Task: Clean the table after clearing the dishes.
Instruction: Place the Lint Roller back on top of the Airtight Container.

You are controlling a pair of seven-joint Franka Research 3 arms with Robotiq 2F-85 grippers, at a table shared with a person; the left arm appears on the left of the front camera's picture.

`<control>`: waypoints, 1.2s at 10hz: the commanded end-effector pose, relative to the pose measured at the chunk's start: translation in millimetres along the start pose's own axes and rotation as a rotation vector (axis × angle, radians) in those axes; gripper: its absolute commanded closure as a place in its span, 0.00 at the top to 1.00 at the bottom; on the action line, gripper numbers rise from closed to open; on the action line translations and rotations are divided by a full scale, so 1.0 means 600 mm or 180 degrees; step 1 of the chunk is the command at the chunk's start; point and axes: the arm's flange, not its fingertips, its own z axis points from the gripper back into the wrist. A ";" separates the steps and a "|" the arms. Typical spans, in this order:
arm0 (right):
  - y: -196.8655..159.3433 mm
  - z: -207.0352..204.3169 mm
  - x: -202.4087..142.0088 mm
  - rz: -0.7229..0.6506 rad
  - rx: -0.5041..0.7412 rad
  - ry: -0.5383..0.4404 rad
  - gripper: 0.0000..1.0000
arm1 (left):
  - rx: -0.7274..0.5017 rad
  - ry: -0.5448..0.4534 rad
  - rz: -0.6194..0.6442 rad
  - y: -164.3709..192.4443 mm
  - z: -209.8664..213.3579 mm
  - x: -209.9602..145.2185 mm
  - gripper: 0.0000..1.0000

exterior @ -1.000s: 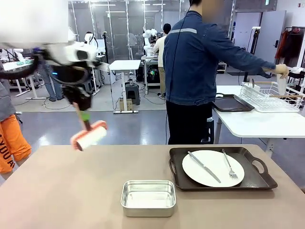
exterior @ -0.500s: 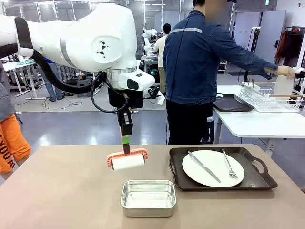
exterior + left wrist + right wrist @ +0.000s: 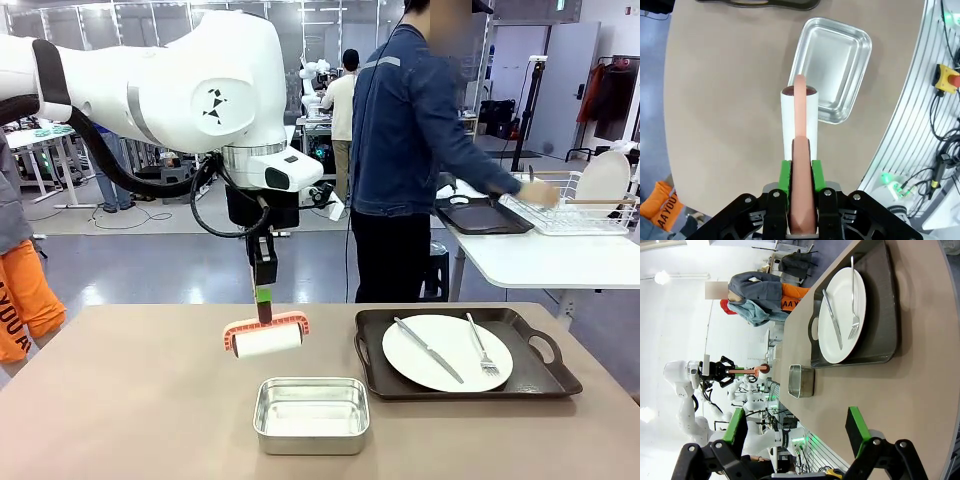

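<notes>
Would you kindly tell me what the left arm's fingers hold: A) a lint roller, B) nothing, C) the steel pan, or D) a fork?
A: the left fingers are shut on the salmon handle of the lint roller, its white roll near the steel pan.

Left of the pan (image 3: 311,414), the table (image 3: 130,400) lies bare. To its right, a tray (image 3: 540,375) holding a plate (image 3: 450,345) blocks passage. A roller (image 3: 266,338) hangs just beyond it.
</notes>
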 end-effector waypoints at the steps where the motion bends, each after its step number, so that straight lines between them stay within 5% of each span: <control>1: 0.005 0.001 -0.001 -0.0002 0.0007 -0.0008 1.00 | 0.0036 0.0111 -0.0363 -0.010 -0.019 0.037 0.21; 7: 0.005 0.001 -0.001 -0.0002 0.0007 -0.0008 1.00 | -0.0444 0.0143 -0.0911 0.009 -0.097 0.147 0.21; 12: 0.005 0.001 -0.001 -0.0002 0.0007 -0.0008 1.00 | -0.0899 0.0211 -0.1029 0.070 -0.170 0.151 0.21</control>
